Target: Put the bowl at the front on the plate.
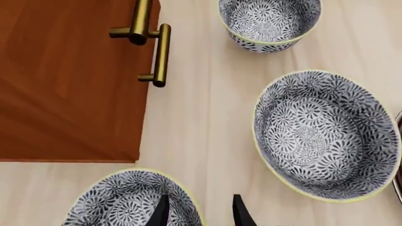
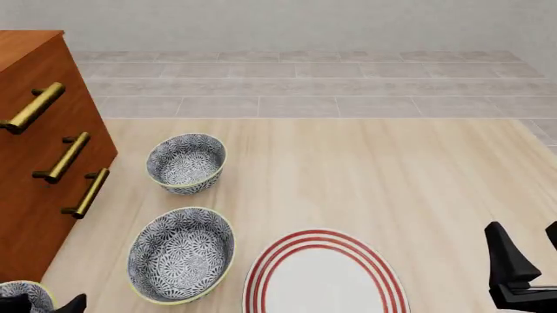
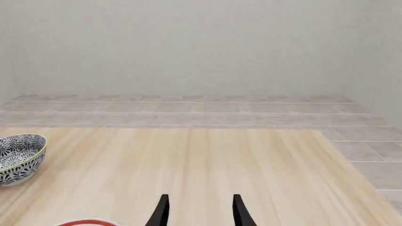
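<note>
We see the front bowl (image 2: 22,295) at the near left corner of the table (image 2: 366,169), cut off by the frame edge in the front view. The left gripper (image 1: 199,212) hangs right over its rim, fingers apart, one fingertip (image 1: 161,212) above the bowl's inside and the other past the rim over the table; nothing is held. In the left wrist view the same bowl (image 1: 129,200) sits just short of the cabinet (image 1: 69,80) corner.

The plate (image 2: 324,277) lies near the front edge, centre, bare. The right gripper (image 3: 199,212) hovers to its right, jaws parted, holding nothing; in the front view it (image 2: 531,254) is well apart from the bowls.

The middle bowl (image 2: 181,253) is just left of the plate, very close to it; we cannot tell if they touch. The far bowl (image 2: 186,162) stands behind it, clearly apart. The wooden cabinet with brass handles (image 2: 62,158) runs along the left side.
</note>
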You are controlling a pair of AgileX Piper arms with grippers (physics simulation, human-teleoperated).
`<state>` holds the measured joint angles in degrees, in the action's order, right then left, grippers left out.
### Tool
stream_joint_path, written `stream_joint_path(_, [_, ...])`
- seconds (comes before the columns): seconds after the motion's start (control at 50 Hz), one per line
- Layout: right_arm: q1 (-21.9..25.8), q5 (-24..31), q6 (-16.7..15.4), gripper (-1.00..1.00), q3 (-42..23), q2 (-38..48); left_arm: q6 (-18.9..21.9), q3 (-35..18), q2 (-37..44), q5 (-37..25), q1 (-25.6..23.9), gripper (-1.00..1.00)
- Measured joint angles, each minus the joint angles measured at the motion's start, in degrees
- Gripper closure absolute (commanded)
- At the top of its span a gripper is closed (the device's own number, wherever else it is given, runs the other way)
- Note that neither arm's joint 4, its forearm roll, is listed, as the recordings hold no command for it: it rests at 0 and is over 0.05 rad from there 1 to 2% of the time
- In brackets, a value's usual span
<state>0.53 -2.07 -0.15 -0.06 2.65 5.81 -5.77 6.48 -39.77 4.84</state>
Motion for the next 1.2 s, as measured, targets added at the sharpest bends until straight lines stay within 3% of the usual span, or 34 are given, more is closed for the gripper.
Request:
stream_joint_path(0.38, [0.0,0.2,0.0,-1.0,0.0,-0.2,-3.2,4.7,6.5,4.5,1.1,-1.0])
stream_joint_path(0.84, [0.0,0.2,0.1,-1.0,0.0,-0.1,-2.2,5.0,11.6,6.0,5.8,-1.0])
stream_joint_path(0.86, [0.0,0.2,0.1,-1.0,0.0,-0.1,-2.2,5.1,12.1,6.3,5.9,1.0])
stream_joint_path(1.2, [-0.1,0.1,0.0,-1.0,0.0,-0.2,7.1,3.2,34.0,23.8,13.7,1.0])
